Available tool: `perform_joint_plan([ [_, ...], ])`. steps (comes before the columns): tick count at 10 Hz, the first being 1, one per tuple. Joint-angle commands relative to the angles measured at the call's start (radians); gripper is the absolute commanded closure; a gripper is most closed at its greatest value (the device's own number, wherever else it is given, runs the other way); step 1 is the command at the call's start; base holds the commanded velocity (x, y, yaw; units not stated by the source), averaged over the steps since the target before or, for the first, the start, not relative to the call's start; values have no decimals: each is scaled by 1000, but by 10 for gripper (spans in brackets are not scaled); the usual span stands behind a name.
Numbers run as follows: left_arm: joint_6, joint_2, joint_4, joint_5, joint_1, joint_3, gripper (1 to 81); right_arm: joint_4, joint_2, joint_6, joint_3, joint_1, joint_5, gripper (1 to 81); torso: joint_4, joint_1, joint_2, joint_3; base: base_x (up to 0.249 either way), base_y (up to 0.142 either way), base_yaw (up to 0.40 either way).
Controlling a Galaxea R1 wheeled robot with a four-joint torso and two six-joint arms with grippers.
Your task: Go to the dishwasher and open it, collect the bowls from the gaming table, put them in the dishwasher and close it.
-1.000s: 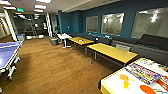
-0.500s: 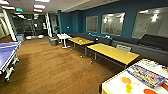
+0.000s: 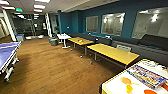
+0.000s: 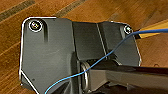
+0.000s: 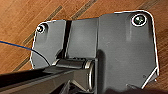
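The dishwasher and the bowls are out of view. The head view looks down a long lounge with a wooden floor (image 3: 50, 67) and teal walls. Both wrist views look down on the same wooden floor (image 4: 15, 10) (image 5: 20, 15) past the robot's own dark plate, and a thin blue cable crosses the left wrist view.
A blue table-tennis table (image 3: 7, 52) stands at the left. Two yellow tables (image 3: 112, 52) (image 3: 80, 41) and a small white table (image 3: 63, 36) line the right side in front of a dark sofa (image 3: 150, 42). A white-topped table (image 3: 120, 86) with a colourful box (image 3: 146, 75) is at the near right.
The whole head view has shifted a little, so the camera has moved. The white-topped table at the near right still takes up about as much of the picture.
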Motion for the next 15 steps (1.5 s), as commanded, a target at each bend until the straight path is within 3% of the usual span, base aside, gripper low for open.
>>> perform_joint_plan([
  [1, -1, 4, 0, 51, -46, 6, 10, 0, 6, 1, 5, 50, -48, 10, 0, 0, 0, 0, 0, 0, 0],
  [7, -2, -2, 3, 57, -50, 6, 10, -2, 8, 1, 5, 53, -48, 10, 0, 0, 0, 0, 0, 0, -52],
  [15, -2, -2, 6, 60, -52, 7, 10, -3, 9, 1, 5, 49, -48, 10, 0, 0, 0, 0, 0, 0, -306],
])
